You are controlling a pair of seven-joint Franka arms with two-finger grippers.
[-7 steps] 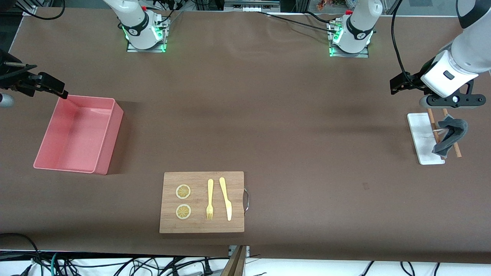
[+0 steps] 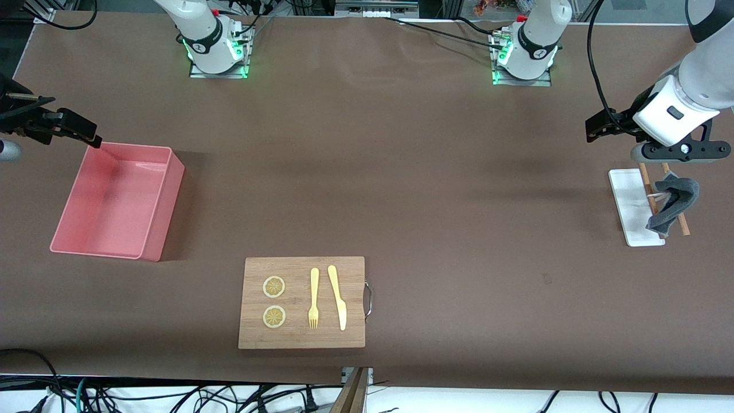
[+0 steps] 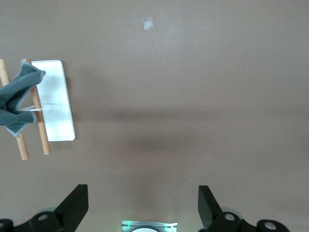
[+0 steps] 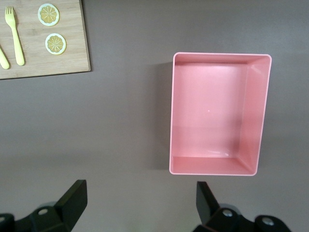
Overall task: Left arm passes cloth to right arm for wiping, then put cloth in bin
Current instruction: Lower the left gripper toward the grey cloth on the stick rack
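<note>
The left gripper (image 3: 140,208) hangs with its black fingers (image 3: 75,205) spread wide and nothing between them, over bare brown tabletop at the left arm's end of the table; the left arm (image 2: 685,86) bends down to it, white shells over dark joint caps. Close by lies the cloth (image 2: 672,202) — limp, dark-grey, with a paler stitched hem (image 3: 19,99) — draped in soft folds across two thin wooden sticks (image 2: 647,183) that rest on the edge of a flat, glossy white tray (image 2: 628,195). The right gripper (image 4: 140,208) is equally wide open and empty, poised just beside the bin (image 2: 155,218), a salmon-pink plastic tub with smooth sloped walls. Between the two ends, nearer the front camera, sits a wooden board (image 2: 301,338) with a metal handle, carrying a yellow fork (image 2: 313,298), a yellow knife (image 2: 338,298) and two lemon slices (image 2: 274,287).
</note>
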